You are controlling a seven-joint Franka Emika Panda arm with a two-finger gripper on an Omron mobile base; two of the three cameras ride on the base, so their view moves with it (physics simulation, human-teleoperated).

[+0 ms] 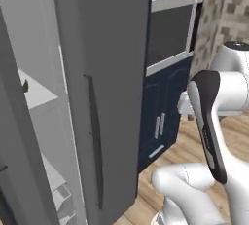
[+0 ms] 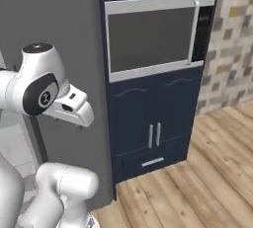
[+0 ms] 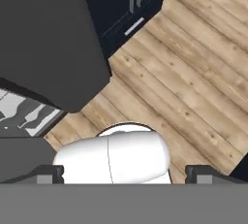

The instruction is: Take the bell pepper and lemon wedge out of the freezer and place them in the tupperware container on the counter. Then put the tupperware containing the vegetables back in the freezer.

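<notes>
The freezer (image 1: 112,73) has a smooth, matt dark grey skin and a long dark handle (image 1: 95,141) with a slight sheen. Beside it, the navy cabinet (image 2: 153,123) looks painted and satin, with brushed silver metal pulls (image 2: 154,135). The floor (image 3: 193,72) is pale, grained wooden planking.

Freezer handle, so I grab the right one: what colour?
Dark grey, almost black: the freezer handle, clearest in the left base view.
</notes>
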